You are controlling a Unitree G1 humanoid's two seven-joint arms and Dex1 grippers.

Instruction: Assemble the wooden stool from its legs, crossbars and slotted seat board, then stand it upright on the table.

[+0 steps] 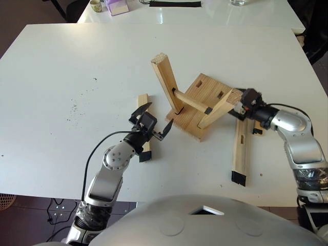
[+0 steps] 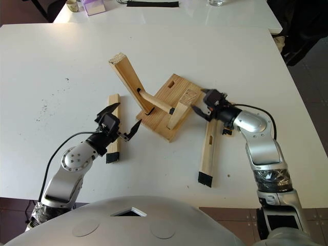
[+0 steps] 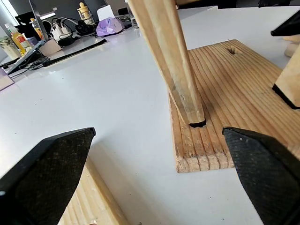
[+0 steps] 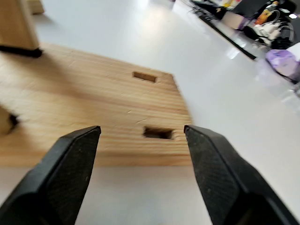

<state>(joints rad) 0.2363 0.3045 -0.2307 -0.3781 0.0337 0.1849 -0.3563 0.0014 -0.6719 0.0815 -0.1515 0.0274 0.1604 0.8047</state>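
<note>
The slotted seat board (image 1: pixel 199 88) lies tilted on the white table. A tall leg (image 1: pixel 166 81) and a shorter-looking leg (image 1: pixel 217 110) stand in it, joined by a crossbar (image 1: pixel 191 102). My left gripper (image 1: pixel 156 117) is open just left of the board's near corner (image 3: pixel 201 154), above a loose leg (image 1: pixel 144 100) lying flat. My right gripper (image 1: pixel 240 105) is open at the board's right edge, facing two empty slots (image 4: pixel 158 133). Another loose leg (image 1: pixel 239 154) lies below the right gripper. A small wooden piece (image 1: pixel 258 132) sits by the right wrist.
The table's left half (image 1: pixel 66 87) is bare apart from a few specks. A second table at the back holds a purple box (image 1: pixel 119 6), a cup (image 1: pixel 96 5) and a black strip (image 1: pixel 174 4). The front table edge runs just below the loose legs.
</note>
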